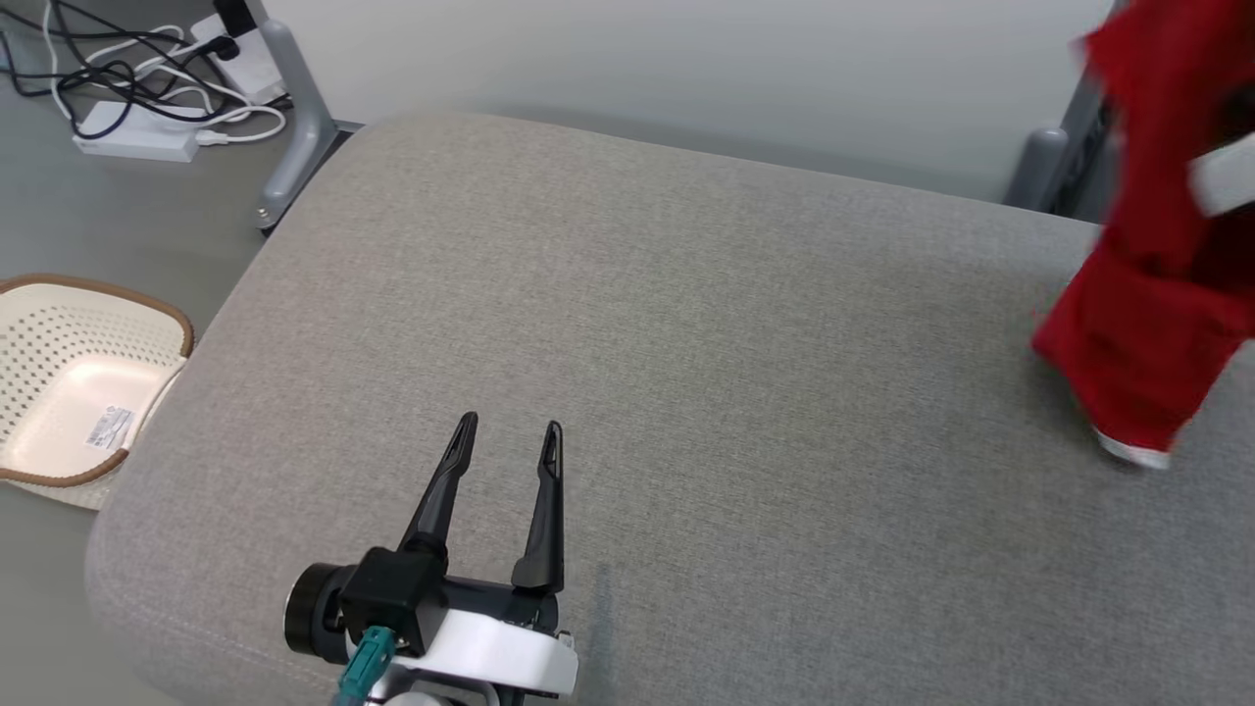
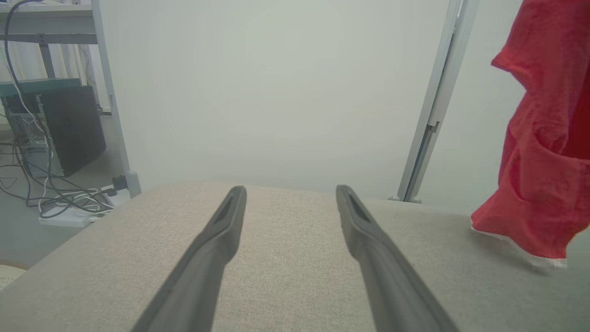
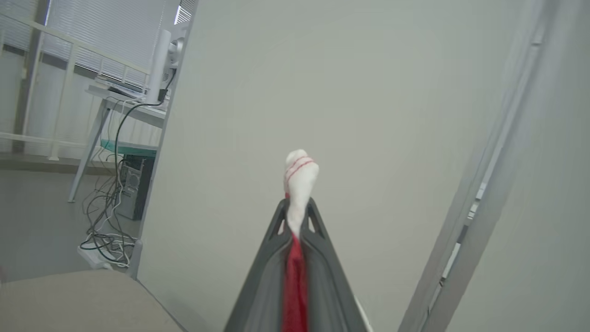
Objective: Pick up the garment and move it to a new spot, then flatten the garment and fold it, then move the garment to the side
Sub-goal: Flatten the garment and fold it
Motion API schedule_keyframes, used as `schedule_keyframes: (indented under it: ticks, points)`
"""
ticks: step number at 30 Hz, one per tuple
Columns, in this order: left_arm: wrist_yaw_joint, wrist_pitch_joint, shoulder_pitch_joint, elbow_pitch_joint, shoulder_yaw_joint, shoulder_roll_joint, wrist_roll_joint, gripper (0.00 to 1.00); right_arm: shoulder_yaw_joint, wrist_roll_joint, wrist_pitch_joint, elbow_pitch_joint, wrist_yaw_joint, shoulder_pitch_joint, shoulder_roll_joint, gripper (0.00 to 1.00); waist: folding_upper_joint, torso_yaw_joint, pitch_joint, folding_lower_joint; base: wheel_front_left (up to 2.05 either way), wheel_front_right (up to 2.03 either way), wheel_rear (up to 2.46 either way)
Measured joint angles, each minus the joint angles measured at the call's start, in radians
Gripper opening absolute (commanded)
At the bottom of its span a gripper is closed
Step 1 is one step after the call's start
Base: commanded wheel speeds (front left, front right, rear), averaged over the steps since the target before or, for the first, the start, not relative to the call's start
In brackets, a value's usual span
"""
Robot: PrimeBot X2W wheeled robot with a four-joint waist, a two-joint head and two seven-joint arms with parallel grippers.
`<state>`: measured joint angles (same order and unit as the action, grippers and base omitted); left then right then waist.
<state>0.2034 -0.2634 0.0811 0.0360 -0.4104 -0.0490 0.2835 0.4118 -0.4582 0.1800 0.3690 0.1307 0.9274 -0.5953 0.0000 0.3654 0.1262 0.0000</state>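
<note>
Left gripper (image 1: pixel 510 425): two long slim black fingers (image 1: pixel 443 490), slotted tips, boxy black block (image 1: pixel 392 598), white cuff (image 1: pixel 490 659), teal plug (image 1: pixel 368 662). Right gripper (image 3: pixel 297 207): dark grey, triangular cutouts.

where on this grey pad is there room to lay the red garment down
Most of the grey pad is bare: the wide middle, between the open left gripper at the near edge and the red garment hanging at the right end, and the far left corner. Crowded at the right end, where the garment dangles from the shut right gripper.
</note>
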Motion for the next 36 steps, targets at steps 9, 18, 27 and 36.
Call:
schedule_keyframes:
  ticks: [9,18,27,36]
  points:
    - [-0.001,0.000,-0.010,-0.006,-0.015,0.000,0.013,1.00,0.356,0.008,-0.119,-0.094,0.000,-0.151,0.141,0.00,0.0000,0.042,0.010,0.0000,0.00,0.00,0.00]
    - [0.006,0.000,-0.006,-0.005,-0.013,0.000,0.016,1.00,0.650,-0.112,-0.197,-0.035,0.000,-0.219,0.165,1.00,0.0000,0.049,0.026,0.0000,0.00,0.00,0.00]
    - [-0.001,0.000,0.000,0.003,0.018,0.000,-0.002,1.00,0.628,-0.168,-0.151,-0.059,0.000,-0.136,0.081,1.00,0.0000,-0.024,0.008,-0.0001,0.00,0.00,0.00]
    - [-0.008,0.000,0.026,0.003,0.054,0.000,-0.004,1.00,0.341,-0.163,-0.042,-0.042,0.000,-0.202,0.010,1.00,0.0000,-0.124,-0.008,0.0000,0.00,0.00,0.00]
